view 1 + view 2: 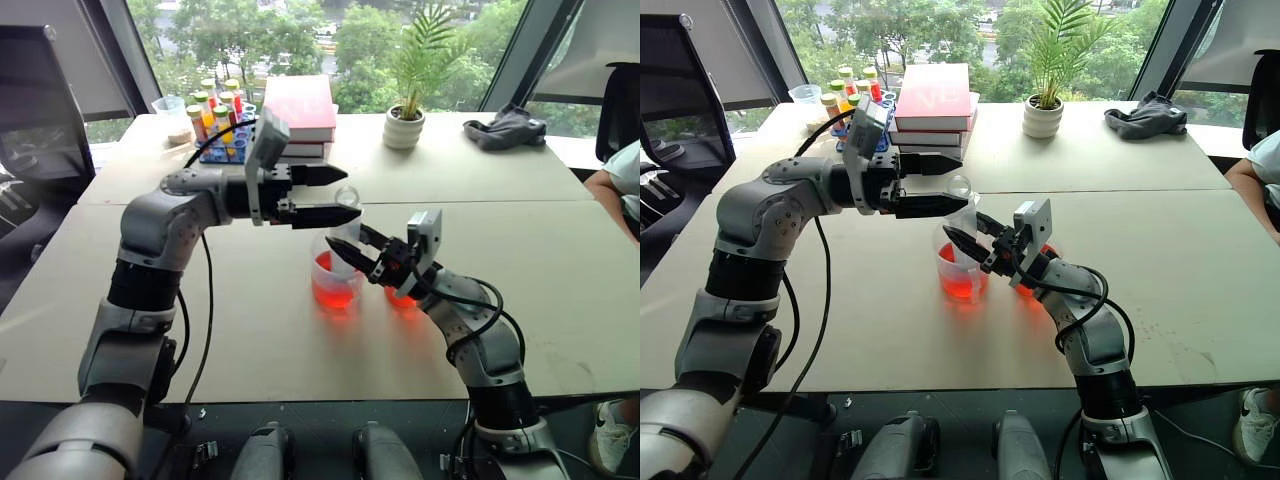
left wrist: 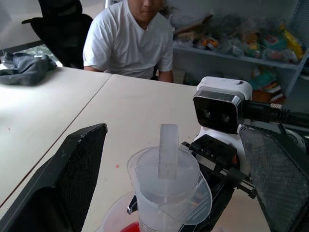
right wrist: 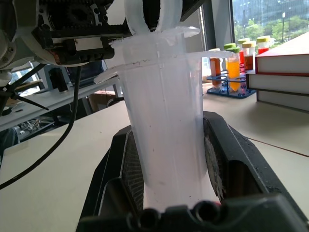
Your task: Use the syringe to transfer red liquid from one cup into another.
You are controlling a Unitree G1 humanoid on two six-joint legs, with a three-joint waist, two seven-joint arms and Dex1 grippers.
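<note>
The right gripper (image 1: 345,250) has its jaws clamped on the barrel of the syringe (image 3: 166,121), which stands upright with its lower end inside the tall cup (image 1: 335,280) near the middle of the worktop (image 1: 560,300). The right wrist view shows the clear barrel pinched between the two black pads, its flange and the ring of the plunger (image 2: 168,151) above them. Red liquid (image 1: 335,292) fills the lower part of the cup. Just beside it, behind the right gripper's wrist, a second pool of red (image 1: 402,298) shows in a shorter cup, mostly hidden by the gripper.

The left gripper (image 1: 340,195) reaches in level from the robot's left, jaws apart, one finger on each side of the plunger ring at the top of the syringe. In the left wrist view the plunger rises between the two fingers (image 2: 72,179) with a gap on both sides, so they do not touch it.

At the far edge of the worktop stand a blue rack of tubes (image 1: 222,125), a stack of books (image 1: 300,115), a potted plant (image 1: 408,110) and a grey cloth (image 1: 508,128). A person (image 2: 130,38) in a white shirt sits at the worktop's right end.
</note>
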